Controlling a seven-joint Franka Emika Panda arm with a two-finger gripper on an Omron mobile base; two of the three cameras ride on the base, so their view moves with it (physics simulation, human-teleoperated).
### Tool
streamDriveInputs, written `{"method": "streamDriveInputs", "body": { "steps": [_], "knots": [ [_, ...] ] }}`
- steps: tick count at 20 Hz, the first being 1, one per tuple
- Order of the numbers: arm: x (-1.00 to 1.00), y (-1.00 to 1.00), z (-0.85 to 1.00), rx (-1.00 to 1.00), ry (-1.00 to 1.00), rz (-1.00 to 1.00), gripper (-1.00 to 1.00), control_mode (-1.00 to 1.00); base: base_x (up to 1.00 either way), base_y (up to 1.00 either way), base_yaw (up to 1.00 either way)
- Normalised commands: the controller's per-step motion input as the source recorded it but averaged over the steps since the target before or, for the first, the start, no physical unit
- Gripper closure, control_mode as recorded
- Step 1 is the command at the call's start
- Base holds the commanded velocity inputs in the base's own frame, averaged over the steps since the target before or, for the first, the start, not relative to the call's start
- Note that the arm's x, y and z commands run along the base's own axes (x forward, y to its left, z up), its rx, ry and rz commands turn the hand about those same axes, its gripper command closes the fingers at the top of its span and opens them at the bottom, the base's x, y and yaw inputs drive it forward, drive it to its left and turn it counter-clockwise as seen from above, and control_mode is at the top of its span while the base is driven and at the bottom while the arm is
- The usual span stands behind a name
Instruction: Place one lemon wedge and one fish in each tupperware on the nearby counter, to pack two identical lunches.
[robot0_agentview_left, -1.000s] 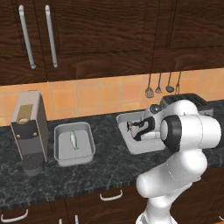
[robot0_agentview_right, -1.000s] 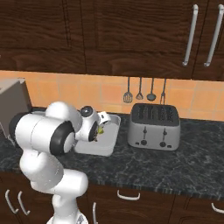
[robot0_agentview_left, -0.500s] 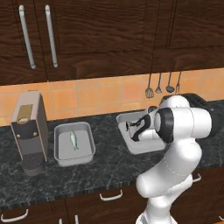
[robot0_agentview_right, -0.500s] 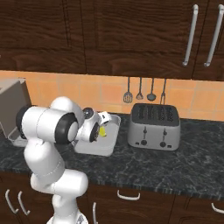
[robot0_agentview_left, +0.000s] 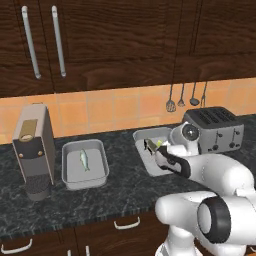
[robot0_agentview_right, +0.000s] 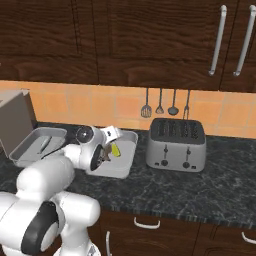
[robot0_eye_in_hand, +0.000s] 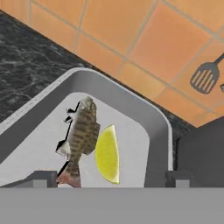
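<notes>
grey-brown and striped, the fish (robot0_eye_in_hand: 81, 133) in the right-hand tupperware (robot0_eye_in_hand: 159, 127) lies flat with its long axis running from the tray's near side toward the back corner, head toward the wall, reddish tail toward the camera. a yellow lemon wedge (robot0_eye_in_hand: 107, 154) lies just beside it, its length roughly parallel to the fish and its curved edge turned toward it; the two look to be touching or nearly so along the middle. this tray sits on the speckled counter (robot0_agentview_left: 125, 185) close to the orange tiled backsplash (robot0_agentview_left: 115, 107).

the gripper (robot0_eye_in_hand: 107, 177) hangs over the near part of that tray, its two dark fingertips (robot0_eye_in_hand: 41, 178) spread wide on either side of the fish tail and wedge, with nothing between them.

the other tupperware (robot0_agentview_left: 85, 164) stands well apart to the left, holding a pale green fish (robot0_agentview_left: 84, 160) whose length runs front to back along the tray. a tall coffee machine (robot0_agentview_left: 34, 150) stands just beside its left side. a silver toaster (robot0_agentview_right: 176, 145) stands near the right tray's far side, and hanging utensils (robot0_agentview_right: 160, 102) line the wall above it. the arm's own white links cover part of the right tray in both base views.
</notes>
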Motion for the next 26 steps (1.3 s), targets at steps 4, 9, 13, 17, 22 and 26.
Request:
{"method": "streamDriveInputs", "body": {
  "steps": [4,9,13,17,22,26],
  "knots": [
    [-0.71,0.18,0.94,0.07,-0.01,-0.08,-1.0,-1.0,0.0,0.0,0.0],
    [-0.98,0.33,0.14,0.24,0.0,-0.17,-1.0,-1.0,0.0,0.0,0.0],
    [-1.0,0.12,0.14,0.3,-0.09,-0.33,-1.0,-1.0,0.0,0.0,0.0],
    [-1.0,-0.01,0.27,0.27,-0.09,-0.34,-1.0,-1.0,0.0,0.0,0.0],
    [-0.8,-0.01,-0.51,0.09,0.0,-0.02,-1.0,-1.0,0.0,0.0,0.0],
    [-0.13,0.0,-0.68,0.01,-0.01,0.05,-1.0,-1.0,0.0,0.0,0.0]
  ]
}}
